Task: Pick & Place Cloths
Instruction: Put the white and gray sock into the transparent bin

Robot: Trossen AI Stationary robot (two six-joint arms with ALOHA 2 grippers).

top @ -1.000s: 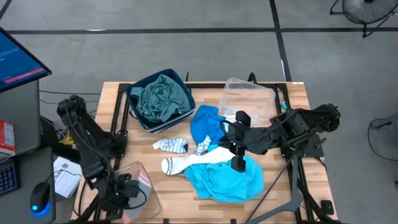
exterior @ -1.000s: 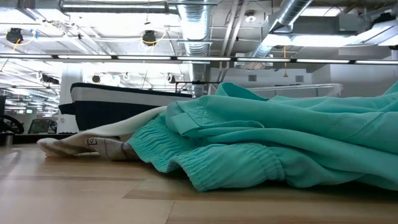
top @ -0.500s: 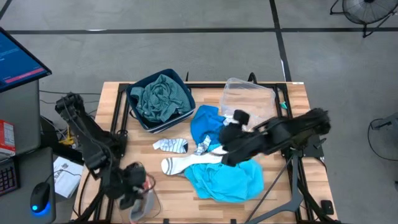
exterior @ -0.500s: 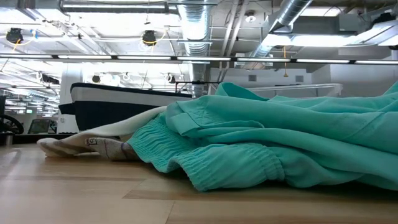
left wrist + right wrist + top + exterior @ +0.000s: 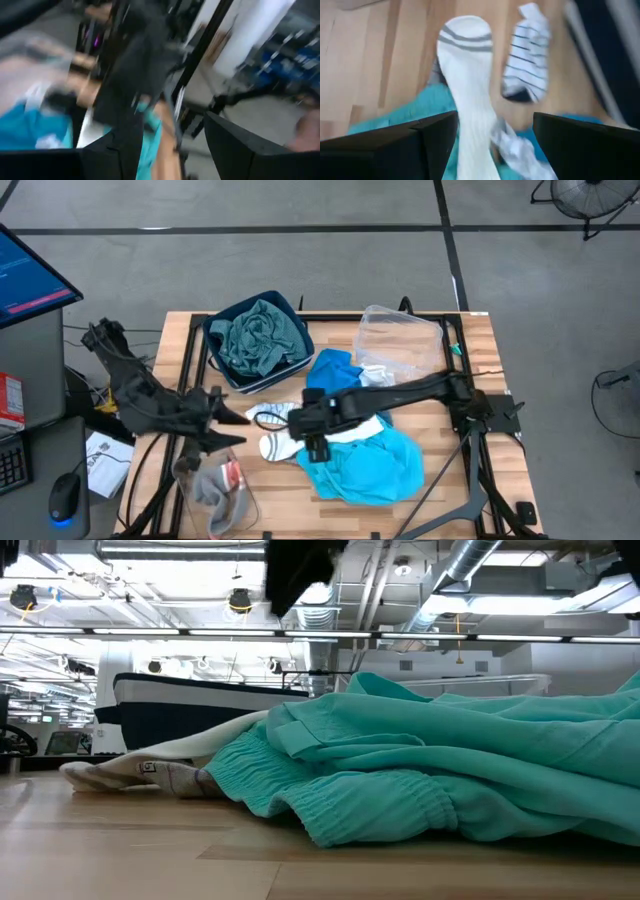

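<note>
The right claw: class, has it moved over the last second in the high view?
Yes. The right claw has swung toward the picture's left, from over the turquoise top to above the white sock.

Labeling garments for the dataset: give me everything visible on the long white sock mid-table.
The white sock is a long ribbed knit tube with two grey bands near its cuff. It lies flat and stretched out on the wooden table, cuff toward the left arm's side. Its other end runs onto the turquoise top. A smaller striped sock lies beside it, apart from it at the cuff end. The right gripper hangs over it, jaws open, not holding it.
</note>
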